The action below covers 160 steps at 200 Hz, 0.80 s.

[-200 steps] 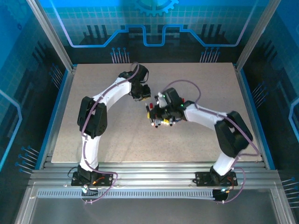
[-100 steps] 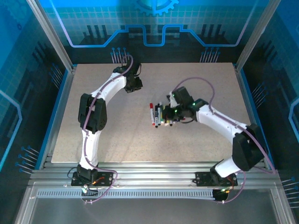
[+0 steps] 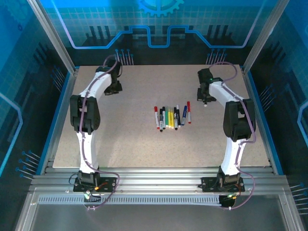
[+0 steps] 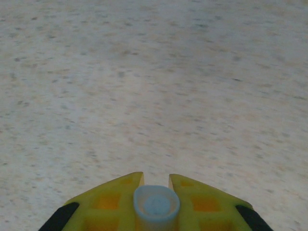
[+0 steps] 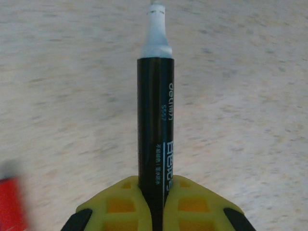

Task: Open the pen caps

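The left claw point(image 4: 156, 179) is clamped on a small round cap point(image 4: 156, 208). In the left wrist view the cap sits at the bottom middle of the frame. It is squeezed between the two yellow fingers, and its open end faces us. It looks pale, a whitish blue. Past the fingertips the speckled table point(image 4: 144, 72) runs bare up to the top of the frame.

The right claw point(image 5: 155, 180) is clamped on a black pen point(image 5: 155, 120). The pen sticks straight out from the yellow fingers toward the top of the frame. It has no cap on, and its pale tip shows at the top. A blurry red thing point(image 5: 10, 202) sits at the lower left edge. I cannot tell what it is.

From above, the left claw is in the upper left of the frame, near the table's far left corner. The right claw is in the upper right, near the far right corner. The two are well apart. A row of pens point(image 3: 171, 117) with coloured ends lies side by side in the middle of the frame, between the two arms and touching neither. Lots of bare table lies in front of the row, down to the near edge at the bottom.
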{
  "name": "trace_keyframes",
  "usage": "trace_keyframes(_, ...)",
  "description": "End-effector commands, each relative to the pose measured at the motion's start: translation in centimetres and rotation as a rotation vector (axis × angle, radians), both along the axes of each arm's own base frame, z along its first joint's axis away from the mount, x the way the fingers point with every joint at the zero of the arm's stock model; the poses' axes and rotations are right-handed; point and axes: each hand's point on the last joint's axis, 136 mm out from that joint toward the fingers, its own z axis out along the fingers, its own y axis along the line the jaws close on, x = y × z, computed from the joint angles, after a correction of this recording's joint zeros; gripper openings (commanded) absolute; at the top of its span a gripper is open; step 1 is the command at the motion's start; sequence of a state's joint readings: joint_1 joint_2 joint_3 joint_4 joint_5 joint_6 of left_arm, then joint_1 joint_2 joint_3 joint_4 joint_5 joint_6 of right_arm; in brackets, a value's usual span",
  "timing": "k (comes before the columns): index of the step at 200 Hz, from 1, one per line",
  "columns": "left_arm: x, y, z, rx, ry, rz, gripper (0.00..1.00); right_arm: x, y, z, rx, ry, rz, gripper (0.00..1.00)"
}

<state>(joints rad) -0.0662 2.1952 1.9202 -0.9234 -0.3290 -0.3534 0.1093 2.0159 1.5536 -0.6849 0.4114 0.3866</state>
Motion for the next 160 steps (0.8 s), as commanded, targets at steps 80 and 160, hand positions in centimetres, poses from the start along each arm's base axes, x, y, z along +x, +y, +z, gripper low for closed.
trace_keyframes(80, -1.4, 2.4, -5.1, -0.060, 0.143, 0.049, 0.00, -0.7, -11.0, -2.9, 0.061, 0.103, -0.210, 0.00)
trace_keyframes(160, -2.2, 1.7, -7.1, -0.127, 0.189, 0.065, 0.15, -1.6, -11.2, -5.4, 0.043, 0.166, -0.173, 0.21)
